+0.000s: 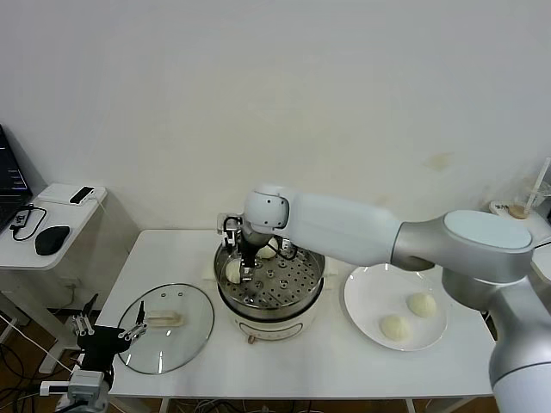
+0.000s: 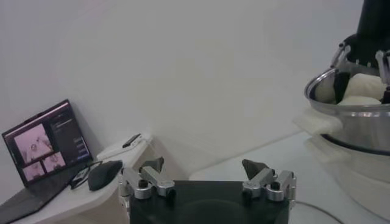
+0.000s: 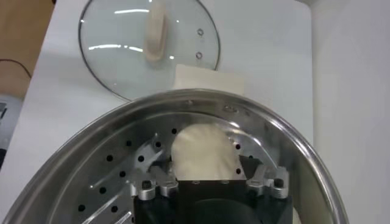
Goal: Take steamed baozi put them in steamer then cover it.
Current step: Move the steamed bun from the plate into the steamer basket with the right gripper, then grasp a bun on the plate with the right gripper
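The steel steamer stands mid-table on its cream base. My right gripper reaches down into it, open, its fingers spread on either side of a pale baozi that rests on the perforated tray. A second baozi lies at the tray's back. Two more baozi lie on the white plate to the right. The glass cover lies flat, left of the steamer. My left gripper waits open off the table's front-left corner.
A low side table at far left carries a laptop, a mouse and a phone. A cup with a straw stands at the far right. The wall runs close behind the table.
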